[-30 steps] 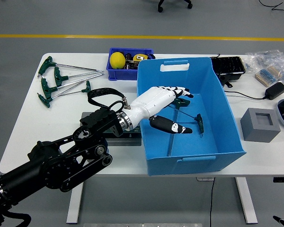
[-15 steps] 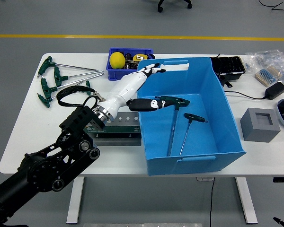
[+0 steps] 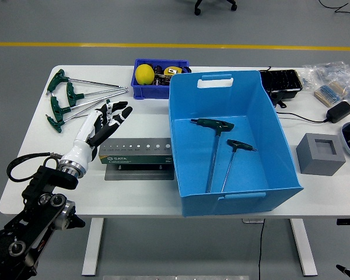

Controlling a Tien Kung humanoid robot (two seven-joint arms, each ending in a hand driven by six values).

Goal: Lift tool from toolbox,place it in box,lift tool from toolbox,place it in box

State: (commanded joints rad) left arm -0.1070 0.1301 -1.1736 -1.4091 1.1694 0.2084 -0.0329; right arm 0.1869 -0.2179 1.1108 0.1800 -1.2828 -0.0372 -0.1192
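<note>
My left hand [image 3: 105,119] is white with black fingertips, open and empty. It hovers over the table left of the big blue box [image 3: 232,140], just above the grey tool holder [image 3: 137,156]. Two green T-handle tools [image 3: 213,146] lie inside the blue box, a longer one and a shorter one [image 3: 233,160]. Several more green T-handle tools [image 3: 76,100] lie on the table at the far left, just beyond my fingertips. The right hand just shows at the bottom right corner.
A small blue bin [image 3: 157,73] with a yellow ball stands behind the box. A black tray [image 3: 283,81], a power adapter [image 3: 338,111], a grey block [image 3: 319,153] and bagged parts [image 3: 332,79] sit at the right.
My left hand has let go of the shorter T-handle tool in the blue box and drawn back out leftwards to the table beside the tool holder.
</note>
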